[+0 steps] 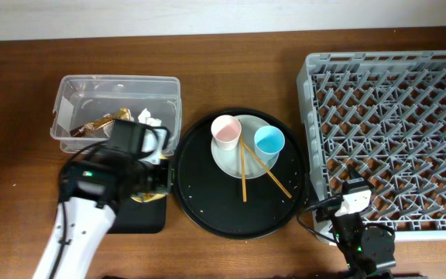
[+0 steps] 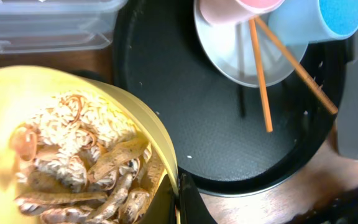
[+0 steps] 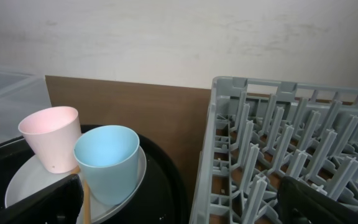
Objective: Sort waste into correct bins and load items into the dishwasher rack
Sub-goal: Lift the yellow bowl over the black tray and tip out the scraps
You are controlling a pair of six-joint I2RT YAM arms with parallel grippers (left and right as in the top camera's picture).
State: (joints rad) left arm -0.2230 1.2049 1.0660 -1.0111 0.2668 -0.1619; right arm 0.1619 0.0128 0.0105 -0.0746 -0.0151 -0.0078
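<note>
My left gripper (image 2: 182, 199) is shut on the rim of the yellow bowl (image 2: 17, 87), which holds tan food scraps (image 2: 73, 155). In the overhead view the bowl (image 1: 147, 198) sits over the shallow black tray (image 1: 142, 218), mostly hidden by my arm. The clear tub (image 1: 118, 84) holds a gold wrapper (image 1: 103, 122) and white tissue (image 1: 145, 118). The plate (image 1: 223, 159) carries the pink cup (image 1: 226, 130), the blue cup (image 1: 269, 141) and two chopsticks (image 1: 244, 174). My right gripper (image 3: 179, 208) is open and empty, over the near left edge of the grey rack (image 1: 393, 116).
The plate stands on a large round black tray (image 1: 207, 203) between the bins and the rack. The rack's near wall (image 3: 222, 155) stands close to the right of that tray. Brown table (image 1: 22, 77) lies left of the tub.
</note>
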